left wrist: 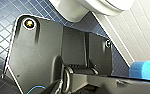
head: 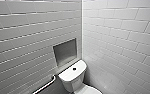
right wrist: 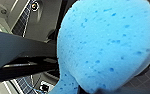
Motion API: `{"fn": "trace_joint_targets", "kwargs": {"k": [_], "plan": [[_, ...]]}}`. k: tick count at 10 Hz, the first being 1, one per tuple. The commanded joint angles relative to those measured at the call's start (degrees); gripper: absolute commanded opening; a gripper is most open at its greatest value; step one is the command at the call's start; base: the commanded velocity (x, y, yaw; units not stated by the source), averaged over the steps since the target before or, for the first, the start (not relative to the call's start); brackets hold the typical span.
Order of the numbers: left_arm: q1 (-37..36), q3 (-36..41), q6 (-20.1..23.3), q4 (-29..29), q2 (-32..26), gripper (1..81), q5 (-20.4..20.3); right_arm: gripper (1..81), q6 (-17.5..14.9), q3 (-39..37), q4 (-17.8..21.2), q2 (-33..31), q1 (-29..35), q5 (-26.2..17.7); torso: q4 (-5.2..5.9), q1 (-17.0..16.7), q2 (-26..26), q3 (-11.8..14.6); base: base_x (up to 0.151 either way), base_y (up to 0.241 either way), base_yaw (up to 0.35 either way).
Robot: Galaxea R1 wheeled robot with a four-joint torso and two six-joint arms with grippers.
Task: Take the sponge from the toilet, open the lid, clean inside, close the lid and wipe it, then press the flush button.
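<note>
Step 1 judged done: the sponge [right wrist: 106,42] is off the toilet [head: 74,77], close against the right wrist camera. I read the right gripper [right wrist: 91,88] as having its fingers clenched on it (the fingers themselves are hard to make out). Left gripper: cannot tell whether released or clenched. Step in hand: opening the lid [head: 91,91], a sliver at 6 o'clock in the head view. That probably calls for bending lower and catching its front rim. The head view gives the tank top, the flush button [head: 74,69] and a wall niche [head: 65,52] at 11 o'clock of the button. The left wrist view adds the bowl [left wrist: 73,10] from below and the dark blue tiled floor [left wrist: 1,37].
</note>
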Motion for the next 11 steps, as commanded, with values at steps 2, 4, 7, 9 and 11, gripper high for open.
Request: {"fn": "trace_joint_targets", "kwargs": {"k": [2,4,7,9,11], "plan": [[-6.9,9.1,0.0,-2.1,-6.0,81.1,3.0,1.0,-0.3,0.8,-0.4,-0.3,1.6,-3.3,0.0,0.0,0.0,0.0,0.0,0.0,0.0],[-9.2,14.3,0.0,-3.6,-9.4,81.1,2.1,1.0,-0.3,0.8,-0.4,-0.3,1.6,-3.3,0.0,0.0,0.0,0.0,0.0,0.0,0.0],[-13.4,19.1,0.0,-5.3,-12.4,1.0,2.1,1.0,-0.3,0.8,-0.4,-0.2,1.7,-3.3,0.0,0.0,0.0,0.0,0.0,0.0,0.0],[-16.4,20.1,-1.5,-5.9,-12.5,81.1,2.2,1.0,-0.3,0.8,-0.3,-0.2,1.7,-3.3,0.0,0.0,0.0,0.0,0.0,0.0,0.0],[-20.9,21.7,-2.7,-6.5,-12.5,81.1,2.8,1.0,-0.2,0.8,-0.3,-0.2,1.7,-3.2,0.0,0.0,0.0,0.0,0.0,0.0,0.0]]}}
